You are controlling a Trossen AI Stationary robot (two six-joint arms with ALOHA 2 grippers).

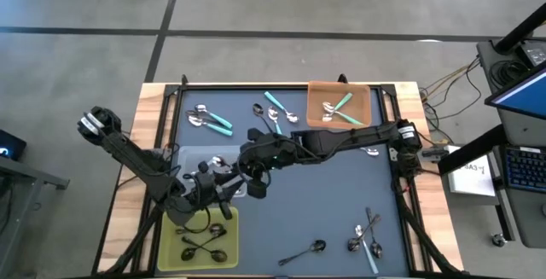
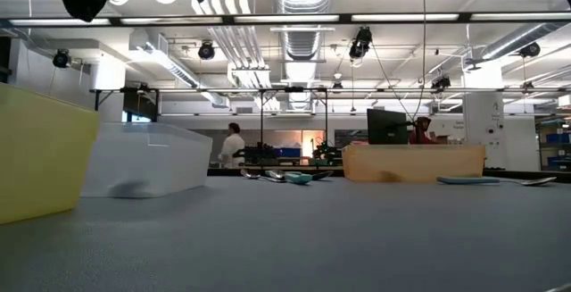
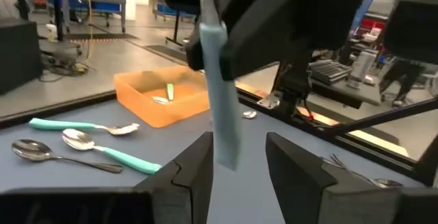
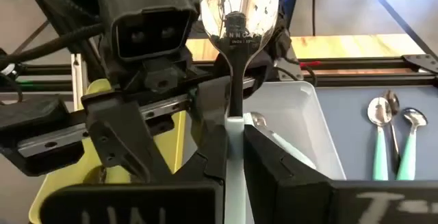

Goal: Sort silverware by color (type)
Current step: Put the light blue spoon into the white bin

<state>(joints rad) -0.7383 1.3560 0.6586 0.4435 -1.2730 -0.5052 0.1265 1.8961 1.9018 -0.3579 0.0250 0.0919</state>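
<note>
My right gripper [image 4: 233,162] reaches in from the table's right to the middle left and is shut on a spoon with a pale blue handle and a shiny bowl [image 4: 239,8]. My left gripper [image 3: 236,176] faces it, open. Its two fingers stand on either side of the blue handle [image 3: 222,101], with a gap on each side. Both grippers meet [image 1: 243,177] above the clear tray [image 1: 189,161]. The yellow tray [image 1: 205,241] holds dark metal spoons, and the orange tray [image 1: 339,106] holds teal-handled ones. My right gripper pinches the spoon's pale blue handle [image 4: 234,131] between its two fingers, which lie along the handle. It comes from the table's right, slanting slightly down. The metal neck and bowl stick up above the fingertips. The spoon is lifted clear of the table.
Loose spoons lie on the dark mat: teal-handled ones at the far left [image 1: 209,120] and far middle [image 1: 273,113], and several at the near right [image 1: 367,236]. A dark one [image 1: 307,251] lies near the front edge. People are in the room beyond the table.
</note>
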